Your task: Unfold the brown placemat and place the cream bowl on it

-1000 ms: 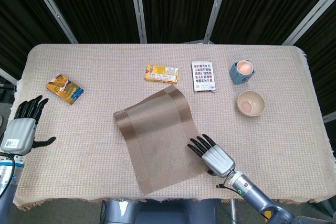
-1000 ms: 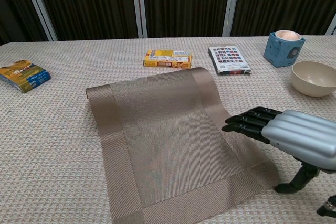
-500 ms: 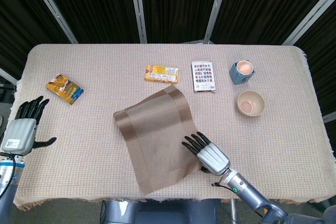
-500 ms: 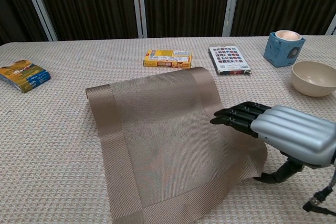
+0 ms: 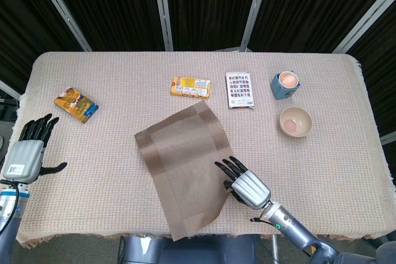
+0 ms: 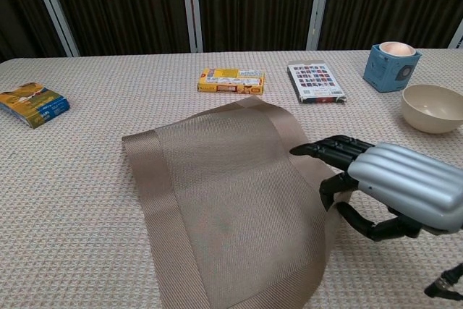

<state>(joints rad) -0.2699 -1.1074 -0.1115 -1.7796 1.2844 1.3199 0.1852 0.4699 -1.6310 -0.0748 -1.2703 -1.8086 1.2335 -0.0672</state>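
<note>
— So, what do we have under us?

— We work over a table [image 5: 111,183] covered in a beige woven cloth with a fringe along its edges. Behind it we see dark curtains [image 5: 204,4] with pale metal poles [image 5: 162,7] standing upright between them.

— And the brown placemat [image 5: 182,162]?

— It lies spread near the middle of the table, turned at an angle, its near corner reaching the front edge. Our right hand [image 5: 242,183] is at its right border. In the chest view the dark fingers [image 6: 329,151] lie close together over the mat while the thumb curls beneath, and the mat's edge looks caught between them, lifted slightly off the cloth.

— Where is the cream bowl [image 5: 296,122]?

— It stands upright on the cloth, well to the right of the mat and apart from it, just in front of a blue cup [image 5: 284,84].

— What about our left hand [image 5: 26,153]?

— It sits at the far left edge of the table, holding nothing, fingers apart and pointing away from us, thumb out to the side. Only the head view shows it.

— Anything else on the cloth?

— A yellow box [image 5: 190,87] lies behind the mat, a printed packet [image 5: 239,89] beside it toward the cup, and an orange-and-blue box [image 5: 76,104] rests at the far left.
</note>
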